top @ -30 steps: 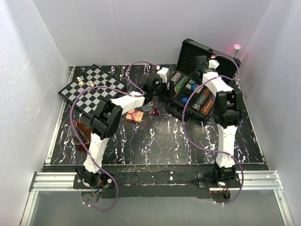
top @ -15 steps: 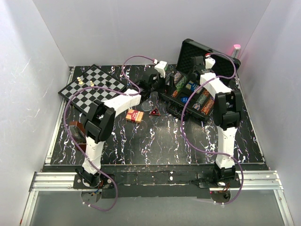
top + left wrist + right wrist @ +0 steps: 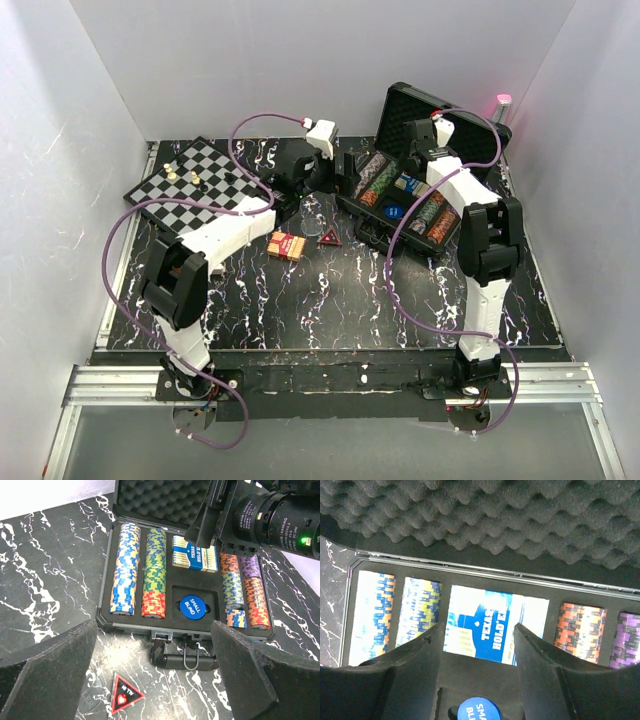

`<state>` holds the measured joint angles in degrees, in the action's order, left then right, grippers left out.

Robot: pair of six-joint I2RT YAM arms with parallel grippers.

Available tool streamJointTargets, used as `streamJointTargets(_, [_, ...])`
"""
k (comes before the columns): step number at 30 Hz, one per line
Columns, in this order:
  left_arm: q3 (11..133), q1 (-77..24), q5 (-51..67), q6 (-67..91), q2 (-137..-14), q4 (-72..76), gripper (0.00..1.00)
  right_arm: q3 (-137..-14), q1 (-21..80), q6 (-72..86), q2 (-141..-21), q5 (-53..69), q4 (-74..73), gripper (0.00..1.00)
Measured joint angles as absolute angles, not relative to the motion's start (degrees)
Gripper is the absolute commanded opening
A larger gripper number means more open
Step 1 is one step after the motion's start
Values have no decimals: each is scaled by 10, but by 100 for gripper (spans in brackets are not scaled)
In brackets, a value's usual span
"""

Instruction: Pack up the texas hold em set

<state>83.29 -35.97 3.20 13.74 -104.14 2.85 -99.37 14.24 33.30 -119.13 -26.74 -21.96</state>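
Texas hold em set [image 3: 187, 575] apparently just beneath right gripper [image 3: 477, 630].

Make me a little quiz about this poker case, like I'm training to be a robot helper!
1. True or false: the lid of the briefcase stands open.
2. Pick one: what is printed on the blue disc? A) Small Blind B) Dealer C) Big Blind
3. Fill the gap: the red card box lies on the ___, outside the briefcase.

Key: 1 true. 2 A. 3 table.
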Motion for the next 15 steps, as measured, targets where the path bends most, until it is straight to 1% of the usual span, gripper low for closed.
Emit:
streamJointTargets(4, [808, -360, 16, 144, -1008, 8, 98, -988, 141, 351, -1190, -251, -224, 61])
streamJointTargets(15, [752, -333, -6, 167, -884, -74, 98, -967, 132, 419, -1195, -216, -239, 62])
